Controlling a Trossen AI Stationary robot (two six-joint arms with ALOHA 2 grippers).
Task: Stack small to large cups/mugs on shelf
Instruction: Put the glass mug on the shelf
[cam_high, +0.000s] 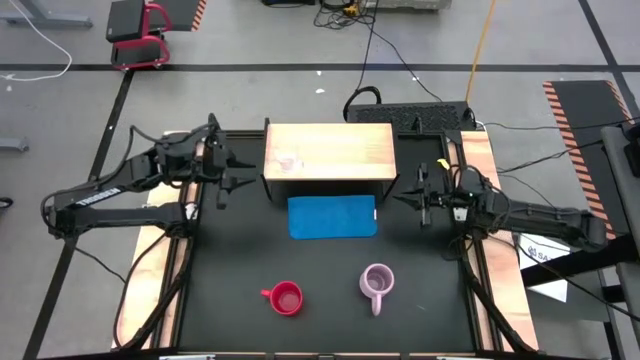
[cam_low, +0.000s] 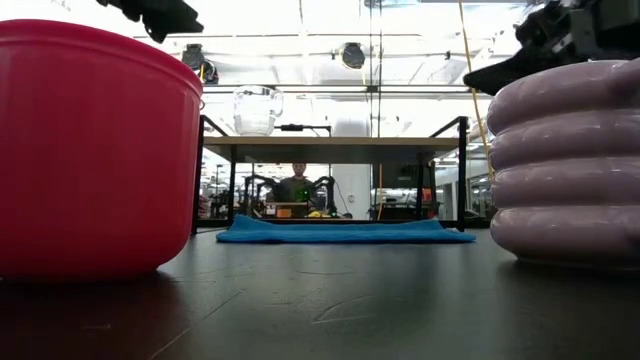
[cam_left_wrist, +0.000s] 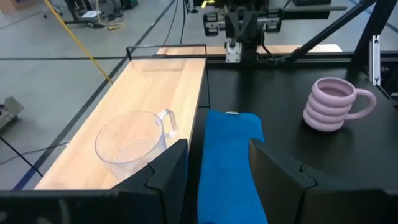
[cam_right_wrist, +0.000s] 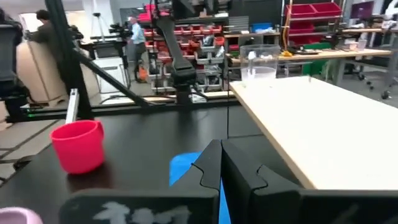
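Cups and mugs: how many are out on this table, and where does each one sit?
3. The clear glass cup stands on the wooden shelf, toward its left end. The red mug and the ribbed lilac mug stand on the black table near its front edge. None looks hidden.

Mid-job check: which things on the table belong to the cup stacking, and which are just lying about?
Job:
- glass cup, on the shelf
- red mug, on the table
- lilac mug, on the table
- left pincer, open, empty
- right pincer, shut, empty

Lying about:
- blue mat

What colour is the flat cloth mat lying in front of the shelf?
The mat is plain blue. It shows best in the high view, in front of the shelf.
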